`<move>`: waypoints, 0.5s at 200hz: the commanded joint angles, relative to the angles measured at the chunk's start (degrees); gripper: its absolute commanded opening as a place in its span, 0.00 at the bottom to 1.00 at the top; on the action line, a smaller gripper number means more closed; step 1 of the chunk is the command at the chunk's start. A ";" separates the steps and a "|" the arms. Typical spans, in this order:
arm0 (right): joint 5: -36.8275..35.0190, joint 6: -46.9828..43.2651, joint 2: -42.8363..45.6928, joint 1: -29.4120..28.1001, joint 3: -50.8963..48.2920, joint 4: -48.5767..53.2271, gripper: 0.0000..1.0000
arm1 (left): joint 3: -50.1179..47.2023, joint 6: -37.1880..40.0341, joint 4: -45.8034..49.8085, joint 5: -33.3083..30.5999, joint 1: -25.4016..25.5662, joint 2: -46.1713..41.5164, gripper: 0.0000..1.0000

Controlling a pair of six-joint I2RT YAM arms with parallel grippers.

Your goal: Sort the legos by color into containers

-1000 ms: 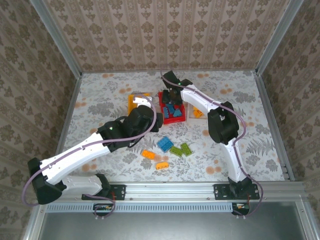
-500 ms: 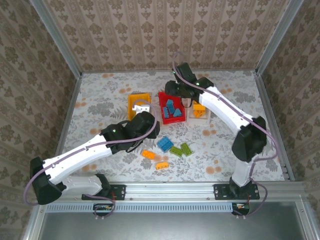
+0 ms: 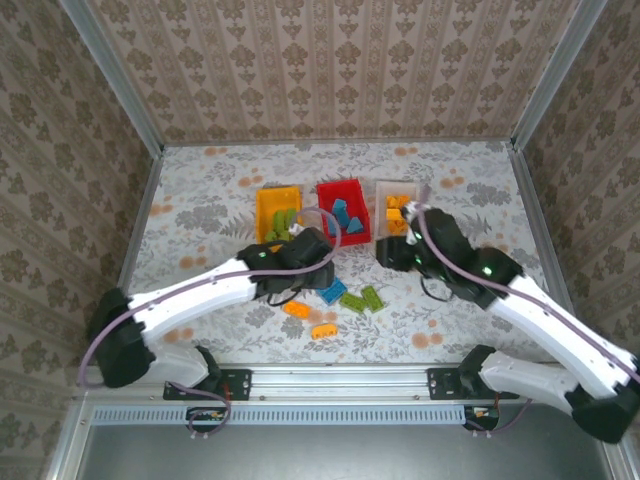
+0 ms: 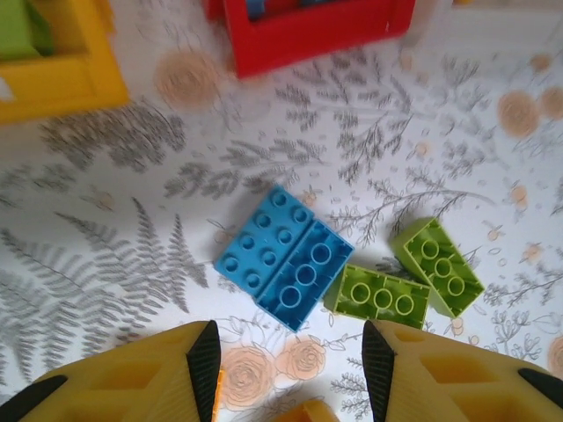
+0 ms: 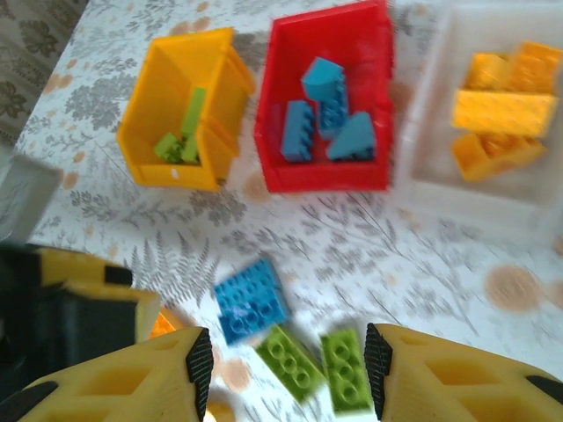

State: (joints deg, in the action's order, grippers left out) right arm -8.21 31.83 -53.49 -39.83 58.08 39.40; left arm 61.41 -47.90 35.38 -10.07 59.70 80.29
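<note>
Floral print covers the desk (image 3: pixel 195 190), with patterned walls (image 3: pixel 330 70) around it. Three bins stand in a row at mid desk: the yellow bin (image 5: pixel 176 180) on the left with green pieces (image 5: pixel 180 141) in it, the red bin (image 5: pixel 321 180) in the middle with blue pieces (image 5: pixel 325 123), and the white bin (image 5: pixel 431 114) on the right with orange pieces (image 5: pixel 506 110).

Nearer the arms, loose legos lie on the bare desk. Two blue bricks lie side by side, one touching the first green brick (image 4: pixel 378 299), with the second green brick (image 4: pixel 437 266) right beside that one. Two orange bricks (image 3: pixel 296 309) (image 3: pixel 324 330) lie a little nearer the bases.

The left tool (image 4: pixel 290 352) hangs over this cluster with its fingers apart and nothing between them. The blue bricks lie just ahead of its tips, and an orange edge shows under the gap.

The right tool (image 5: pixel 288 360) hovers higher, fingers also spread and empty. From its wrist view both green bricks lie on the desk below the gap, the blue bricks are just to their left, and the bins are beyond.
</note>
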 commanded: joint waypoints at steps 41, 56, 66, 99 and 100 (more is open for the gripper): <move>-7.34 4.47 15.58 -0.21 0.06 18.99 0.60 | 15.84 -21.95 2.23 7.88 6.57 18.97 0.50; -8.92 3.60 14.98 -0.16 2.74 20.69 0.61 | 16.98 -29.09 1.58 11.14 8.05 20.56 0.51; -9.71 2.95 14.74 -0.14 4.34 21.00 0.61 | 17.25 -32.90 0.31 12.96 8.96 21.18 0.52; -11.12 0.36 15.64 -0.16 7.51 19.64 0.63 | 20.44 -41.70 -0.13 15.31 10.77 24.94 0.54; -11.17 0.30 15.67 -0.16 7.54 19.61 0.63 | 20.61 -41.99 -0.04 15.45 10.78 25.14 0.54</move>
State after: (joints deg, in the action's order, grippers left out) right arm -15.99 34.48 -38.94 -39.81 62.65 57.28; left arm 77.93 -78.74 35.55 1.56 69.63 102.89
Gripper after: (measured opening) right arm 0.624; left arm 0.531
